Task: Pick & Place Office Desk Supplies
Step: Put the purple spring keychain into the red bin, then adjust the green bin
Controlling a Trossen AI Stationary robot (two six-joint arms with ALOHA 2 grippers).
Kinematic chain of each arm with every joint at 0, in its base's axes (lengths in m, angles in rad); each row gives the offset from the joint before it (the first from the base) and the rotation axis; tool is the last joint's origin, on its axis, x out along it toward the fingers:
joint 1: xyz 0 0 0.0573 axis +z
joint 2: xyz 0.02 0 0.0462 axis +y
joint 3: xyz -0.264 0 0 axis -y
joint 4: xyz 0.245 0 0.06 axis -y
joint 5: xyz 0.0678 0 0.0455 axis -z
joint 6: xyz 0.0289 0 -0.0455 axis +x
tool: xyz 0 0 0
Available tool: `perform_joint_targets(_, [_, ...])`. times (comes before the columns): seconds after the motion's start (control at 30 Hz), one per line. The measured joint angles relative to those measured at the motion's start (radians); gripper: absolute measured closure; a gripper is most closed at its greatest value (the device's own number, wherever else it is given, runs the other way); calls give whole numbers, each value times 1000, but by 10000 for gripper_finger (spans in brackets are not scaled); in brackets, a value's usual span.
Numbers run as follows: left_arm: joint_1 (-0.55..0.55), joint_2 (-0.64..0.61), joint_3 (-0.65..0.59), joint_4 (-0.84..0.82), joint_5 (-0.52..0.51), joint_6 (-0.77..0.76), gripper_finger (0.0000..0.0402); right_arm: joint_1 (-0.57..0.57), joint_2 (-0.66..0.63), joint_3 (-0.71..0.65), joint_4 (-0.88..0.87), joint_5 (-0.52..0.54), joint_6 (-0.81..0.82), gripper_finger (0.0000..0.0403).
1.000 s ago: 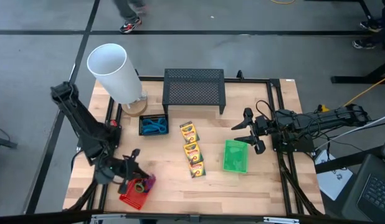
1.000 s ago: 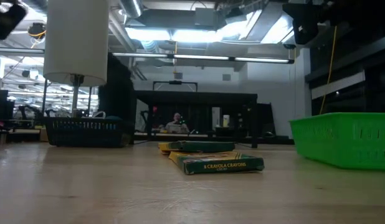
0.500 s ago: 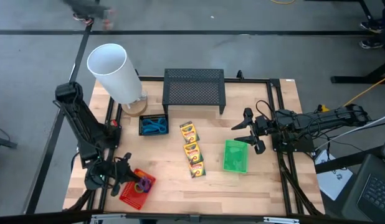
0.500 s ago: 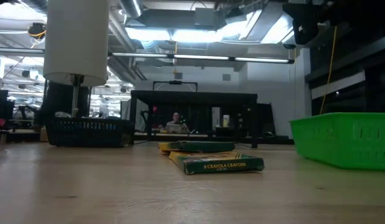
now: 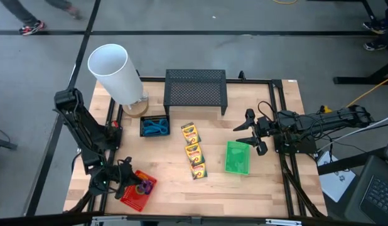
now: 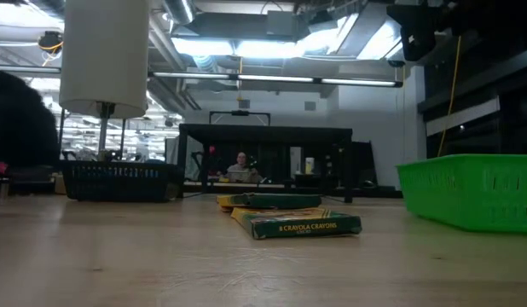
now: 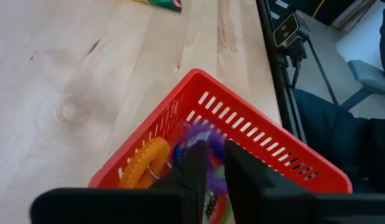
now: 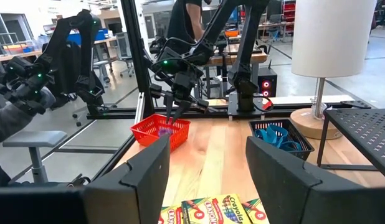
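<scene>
- The red basket [image 5: 137,191] sits at the table's near left corner; it holds a purple loop [image 7: 202,140] and an orange loop [image 7: 142,165], lying side by side.
- The left gripper [image 7: 210,163] reaches down into this basket, its fingers [image 7: 191,171] slightly apart with the purple loop between them; whether they pinch the loop I cannot tell.
- The purple loop looks frilly or coiled; the orange one is a ribbed, curved coil.
- The black basket [image 5: 154,127] stands farther back on the left, with blue-handled scissors [image 5: 157,128] inside.
- The green basket [image 5: 237,157] is right of centre; nothing shows in it from above.
- Three yellow-and-green crayon boxes [image 5: 194,151] lie flat in a row down the middle of the table [image 5: 175,188], between the black and green baskets, not in any basket.
- The right gripper [image 5: 249,133] hangs above the table just beside the green basket's far end, its fingers [image 8: 139,177] half apart and holding nothing.
- A black mesh stand [image 5: 196,90] sits at the back centre, and a white cylinder [image 5: 115,74] stands at the back left beside the black basket.
</scene>
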Motion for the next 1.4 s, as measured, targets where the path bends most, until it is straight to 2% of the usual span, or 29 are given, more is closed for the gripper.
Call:
perform_joint_targets(0.27, [0,0,0,66,4,-7,295,0,0,0,-5,0,1,190])
perform_joint_targets(0.43, [4,-10,0,150,-41,75,272,0,3,0,-3,0,11,190])
perform_joint_targets(0.57, [30,-40,0,271,-140,295,268,2,3,0,62,0,114,190])
perform_joint_targets(0.7, [90,-72,1,405,-148,582,272,2,2,0,152,0,134,190])
perform_joint_targets(0.83, [194,-107,1,512,-73,761,281,2,2,0,214,34,91,190])
perform_joint_targets(0.9, [264,-120,1,515,-11,808,286,2,2,0,217,93,74,190])
perform_joint_targets(1.1, [526,-129,1,483,299,870,297,2,32,0,213,358,70,190])
perform_joint_targets(1.23, [714,-129,1,457,490,887,303,2,66,0,213,483,36,190])
perform_joint_targets(1.3, [794,-129,1,425,496,930,305,2,86,0,212,511,30,190])
perform_joint_targets(1.4, [888,-129,1,401,409,942,306,2,114,0,221,516,35,190])
